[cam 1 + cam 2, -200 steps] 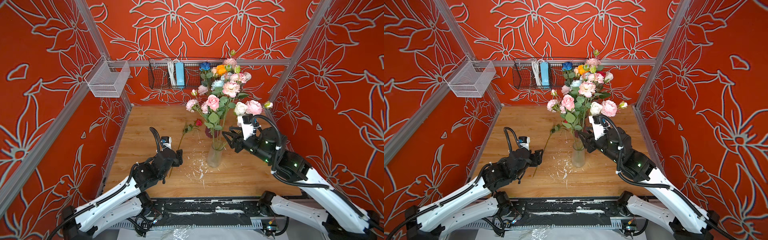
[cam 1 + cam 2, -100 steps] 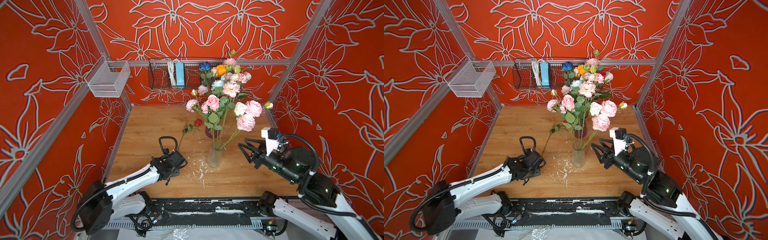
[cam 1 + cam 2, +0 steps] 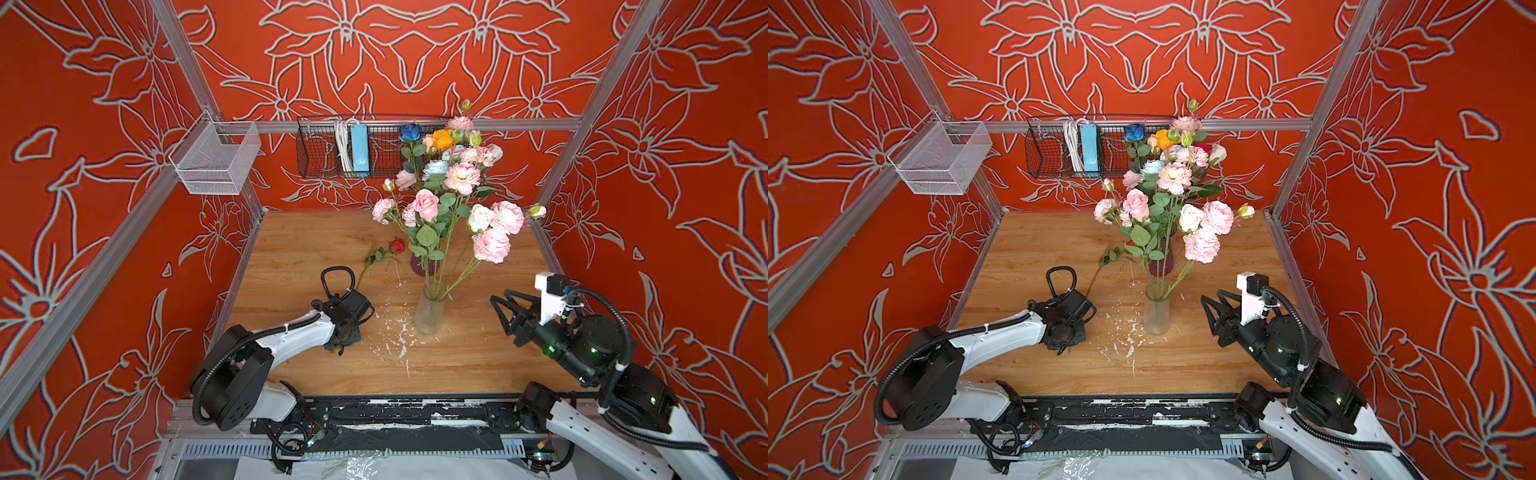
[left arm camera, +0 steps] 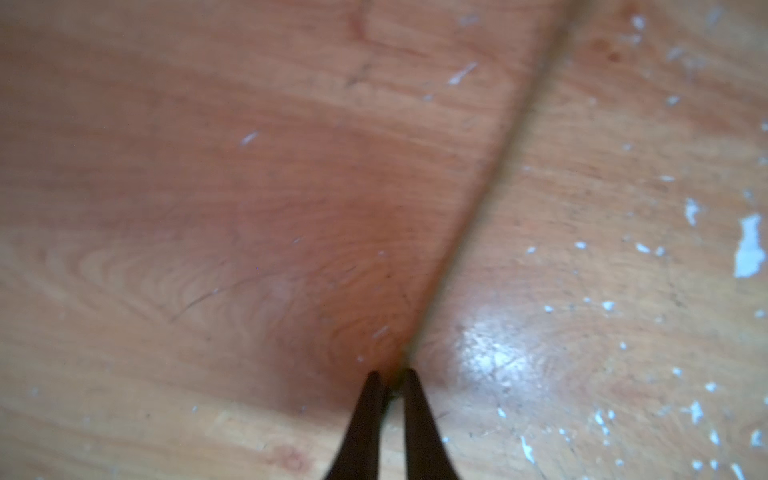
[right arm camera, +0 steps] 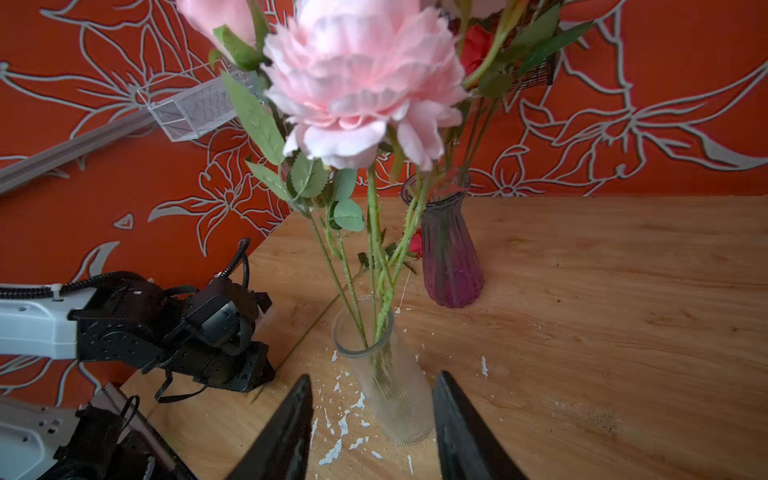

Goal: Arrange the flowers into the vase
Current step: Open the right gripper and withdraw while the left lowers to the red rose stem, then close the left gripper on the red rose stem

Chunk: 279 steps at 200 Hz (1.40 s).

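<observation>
- Left pincer (image 3: 340, 350) (image 3: 1063, 351) (image 4: 390, 374): tipped down onto the counter (image 3: 299, 249) near its front left. The jaws all but meet on the bare lower end of a thin green stem. A second ago this pincer hung higher and farther back, with its jaws wider apart.
- Right pincer (image 3: 498, 313) (image 3: 1208, 316) (image 5: 374, 374): about half open and holding nothing, pointing at the clear vase from the right without touching it. A second ago it stood against the stems just above the vase's mouth, and it has since drawn back toward the front right.
- Clear vase (image 3: 430, 316) (image 3: 1156, 316) (image 5: 386, 395): upright at mid-counter among white flecks, holding several green stems.
- Pink bloom (image 3: 491, 245) (image 3: 1201, 245) (image 5: 361, 83): the lowest of the bunch, leaning right from the clear vase. It was not visible in this place a second ago.
- Red rose (image 3: 397, 246) (image 5: 415, 243): lying flat on the counter left of the vases, bloom toward the back. Its stem (image 4: 498, 166) runs forward into the left pincer. It lies as it did a second ago.
- Purple vase (image 3: 422, 266) (image 5: 451, 257): upright just behind the clear vase, largely screened by leaves in both top views.
- Flowers (image 3: 462, 178) (image 3: 1174, 176): the remaining pink, white, blue and orange heads rise above both vases. Which stem belongs to which vase cannot be told.
- Back rail: a black wire basket (image 3: 320, 153) holds a blue power strip (image 3: 360, 147), and a white mesh basket (image 3: 216, 162) hangs at the left corner.
</observation>
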Each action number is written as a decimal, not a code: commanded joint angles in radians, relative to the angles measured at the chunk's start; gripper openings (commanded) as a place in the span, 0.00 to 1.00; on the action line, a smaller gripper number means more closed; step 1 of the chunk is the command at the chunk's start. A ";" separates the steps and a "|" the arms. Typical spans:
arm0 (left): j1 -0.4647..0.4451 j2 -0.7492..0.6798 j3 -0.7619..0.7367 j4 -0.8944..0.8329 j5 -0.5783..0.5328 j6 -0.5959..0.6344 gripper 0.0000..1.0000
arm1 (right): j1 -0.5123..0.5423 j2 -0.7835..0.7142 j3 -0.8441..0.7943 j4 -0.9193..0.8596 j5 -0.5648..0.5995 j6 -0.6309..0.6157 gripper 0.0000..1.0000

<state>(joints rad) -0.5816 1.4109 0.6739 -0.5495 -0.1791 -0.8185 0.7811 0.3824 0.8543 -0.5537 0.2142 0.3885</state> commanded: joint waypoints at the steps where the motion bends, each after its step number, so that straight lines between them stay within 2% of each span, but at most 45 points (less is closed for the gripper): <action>1: 0.006 0.041 -0.033 -0.031 0.070 0.018 0.05 | 0.007 -0.042 -0.019 -0.016 0.103 0.029 0.48; 10: 0.006 0.034 -0.038 -0.036 0.073 0.024 0.00 | 0.007 -0.056 -0.023 -0.010 0.123 0.029 0.48; 33: 0.006 0.027 -0.029 -0.058 0.078 0.053 0.00 | 0.008 -0.069 -0.029 0.012 0.146 0.023 0.48; 58: 0.002 -0.015 0.047 -0.148 0.096 0.090 0.00 | 0.007 -0.051 -0.029 0.021 0.146 0.015 0.49; 102: -0.081 -0.165 0.067 -0.190 0.117 0.016 0.00 | 0.007 -0.038 -0.058 0.061 0.140 0.021 0.48; 142: -0.098 -0.298 0.061 -0.214 0.101 -0.024 0.00 | 0.007 -0.006 -0.067 0.088 0.119 0.027 0.48; 182: -0.098 -0.288 0.029 -0.167 0.166 -0.012 0.00 | 0.006 0.010 -0.074 0.098 0.103 0.036 0.48; 185: -0.098 -0.282 0.030 -0.166 0.168 -0.012 0.04 | 0.007 0.010 -0.074 0.099 0.104 0.036 0.48; 192: -0.098 -0.268 0.036 -0.170 0.170 -0.008 0.23 | 0.007 0.008 -0.072 0.097 0.104 0.035 0.49; 215: -0.097 -0.240 0.096 -0.205 0.118 0.022 0.51 | 0.007 0.004 -0.067 0.082 0.111 0.029 0.49; 229: -0.069 -0.219 0.143 -0.187 0.089 0.065 0.53 | 0.008 0.003 -0.066 0.077 0.119 0.029 0.50; 245: 0.012 -0.160 0.211 -0.158 0.099 0.133 0.55 | 0.007 0.003 -0.064 0.074 0.126 0.026 0.50; 279: 0.150 0.092 0.421 -0.136 0.063 0.289 0.53 | 0.007 0.005 -0.071 0.076 0.149 0.017 0.51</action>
<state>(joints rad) -0.5045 1.3563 0.9852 -0.7101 -0.0727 -0.6598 0.7811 0.3931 0.7910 -0.4828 0.3347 0.4015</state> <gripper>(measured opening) 0.543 0.505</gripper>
